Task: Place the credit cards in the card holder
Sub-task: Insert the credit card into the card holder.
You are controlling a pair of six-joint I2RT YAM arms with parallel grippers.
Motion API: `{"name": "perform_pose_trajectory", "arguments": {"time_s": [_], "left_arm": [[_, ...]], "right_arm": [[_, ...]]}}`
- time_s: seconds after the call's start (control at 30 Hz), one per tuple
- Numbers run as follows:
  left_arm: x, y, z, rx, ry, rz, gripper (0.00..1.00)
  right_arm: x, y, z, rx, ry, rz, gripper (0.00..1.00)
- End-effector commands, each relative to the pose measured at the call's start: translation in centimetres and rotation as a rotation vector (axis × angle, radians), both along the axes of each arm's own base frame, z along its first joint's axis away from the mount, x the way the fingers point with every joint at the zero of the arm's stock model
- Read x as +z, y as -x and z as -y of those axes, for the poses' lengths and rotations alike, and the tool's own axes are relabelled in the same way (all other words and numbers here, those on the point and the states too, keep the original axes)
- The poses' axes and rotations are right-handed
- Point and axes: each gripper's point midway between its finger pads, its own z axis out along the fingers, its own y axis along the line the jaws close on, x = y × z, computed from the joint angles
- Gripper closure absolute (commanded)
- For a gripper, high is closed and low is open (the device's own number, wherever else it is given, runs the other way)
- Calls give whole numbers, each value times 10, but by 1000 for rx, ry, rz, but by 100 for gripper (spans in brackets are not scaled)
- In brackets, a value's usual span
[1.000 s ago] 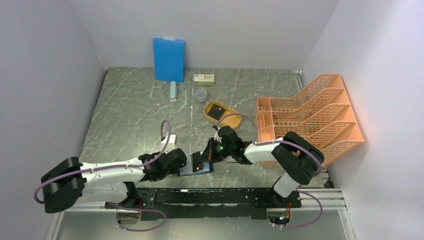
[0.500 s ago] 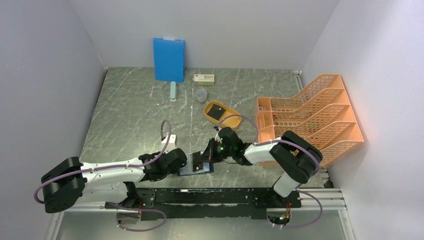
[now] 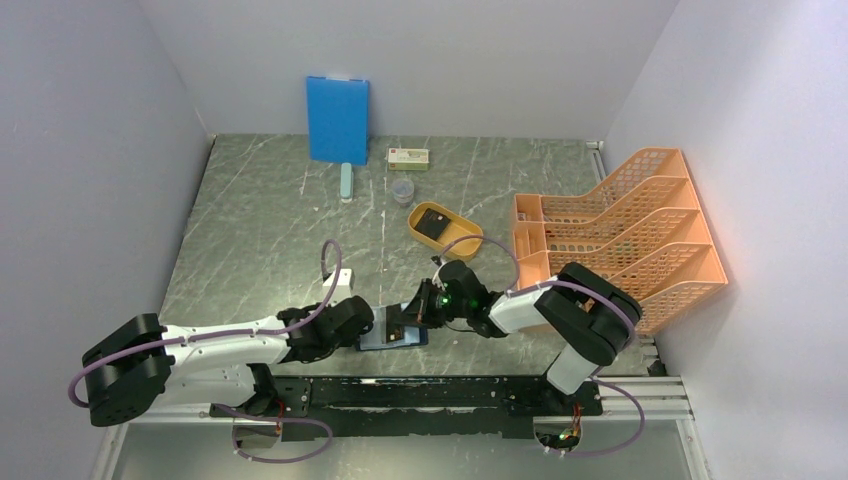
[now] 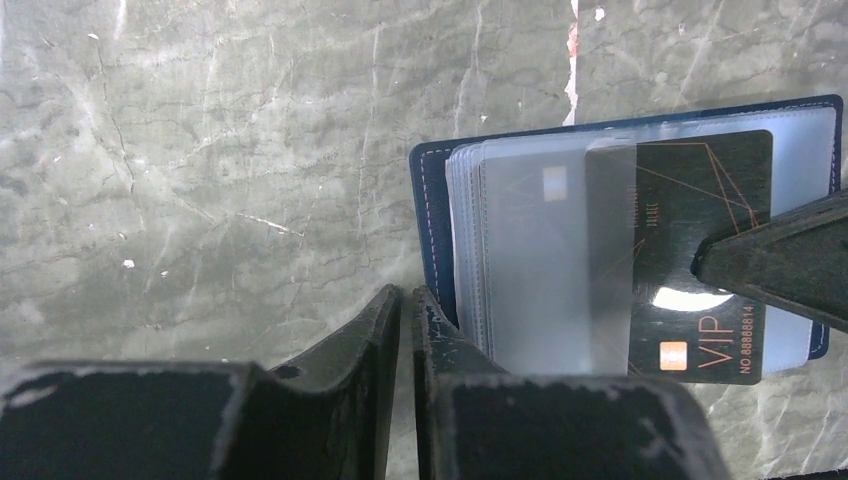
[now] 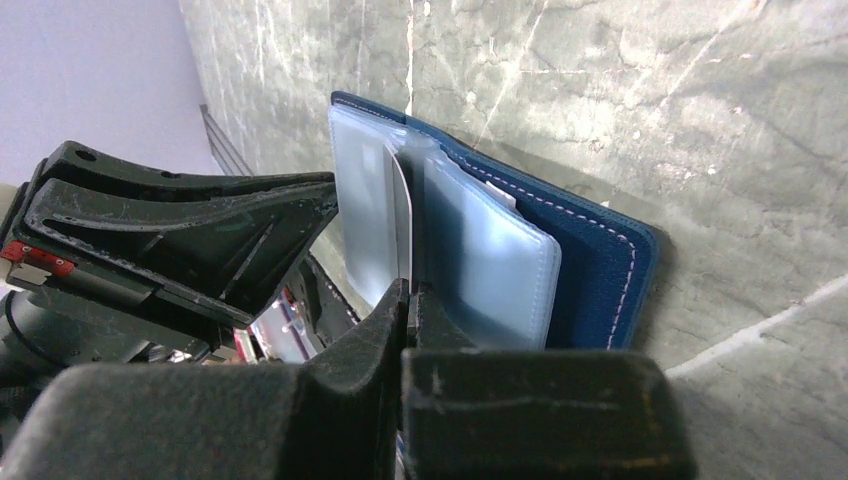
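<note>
Readable only on the black credit card [image 4: 690,180], in the left wrist view. Near one corner, in orange-gold capitals: "VIP". Right beside that, in smaller print of the same colour: "NO 88888814", though the last digits may be misread at this sharpness. Next to "VIP", a small orange square like a chip sign. Midway along the card, a short line of tiny letters, too blurred to read. On the small pale box [image 3: 408,157] at the far end of the table [image 3: 260,230], a red label patch, illegible from above.
</note>
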Motion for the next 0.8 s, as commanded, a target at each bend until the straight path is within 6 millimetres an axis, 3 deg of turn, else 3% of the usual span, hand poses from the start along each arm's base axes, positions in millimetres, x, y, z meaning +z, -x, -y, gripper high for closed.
{"name": "perform_pose_trajectory", "arguments": {"time_s": [0.0,0.3,0.5,0.77], "left_arm": [[-19,18,2,-34,17,-92,83],[-20,20,3,-40,31,-99,83],[-18,20,0,-37,32,-91,83],[-16,18,3,-45,43,-83,83]], "right_arm": [[-21,6,7,-56,53,-40,100],[-24,10,-4,-54,73,-49,100],[-15,11,-1,-48,93,-27,100],[-5,9,3,-47,123,-3,61]]}}
